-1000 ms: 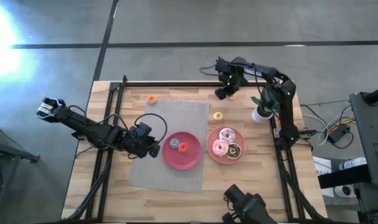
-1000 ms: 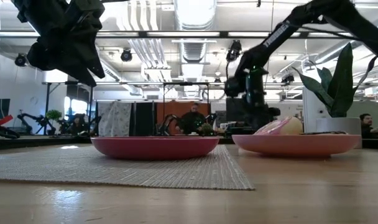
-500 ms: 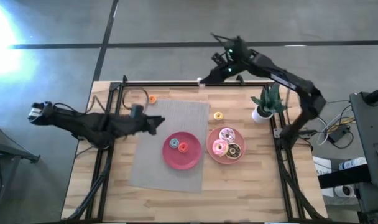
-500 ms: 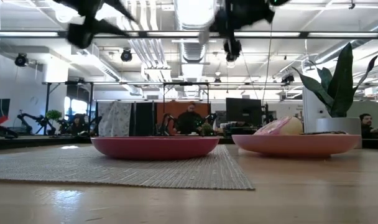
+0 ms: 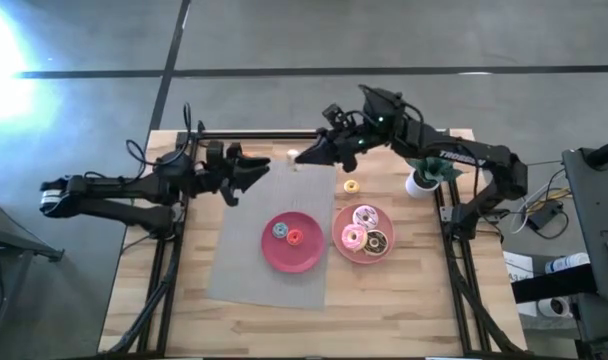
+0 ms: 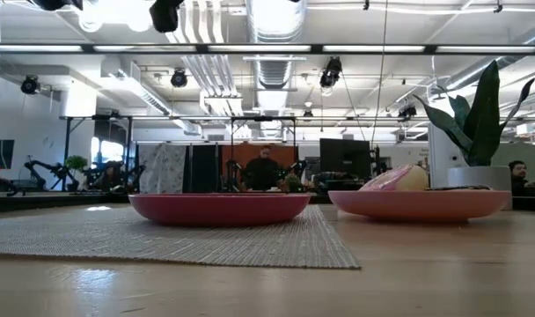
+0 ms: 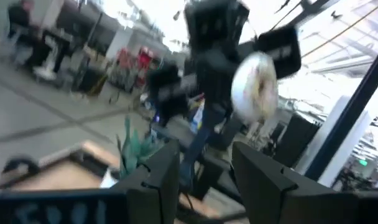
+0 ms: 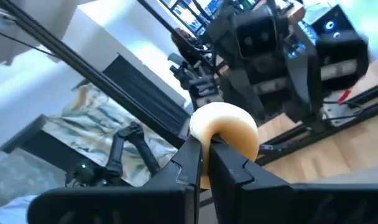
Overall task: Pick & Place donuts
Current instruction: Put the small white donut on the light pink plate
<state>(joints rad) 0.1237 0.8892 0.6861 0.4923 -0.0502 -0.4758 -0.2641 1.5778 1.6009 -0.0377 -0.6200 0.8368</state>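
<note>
Task looked abt half done: three big donuts (image 5: 362, 230) lay on the right plate (image 5: 340, 243), two tiny ones (image 5: 286, 233) on the left plate (image 5: 306, 260), while a yellow donut (image 5: 351, 186) sat on bare table near the plant (image 5: 425, 170). The right gripper (image 5: 296, 157) was clenched on a pale donut (image 8: 224, 130), held in the air over the table's far edge w/ the left gripper (image 5: 258, 167) released and facing it close by. The wrist and high views showed that grasp; the high view gave the plates' contents, and the low view showed no arms.

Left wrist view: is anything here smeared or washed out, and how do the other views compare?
Left wrist view: heavy motion smear; the pale donut is a soft blob and the windows behind blow out. Right wrist view: donut sharp, background soft. High view: glare patch at the floor's left edge. Low view: bright ceiling lights, table crisp.
</note>
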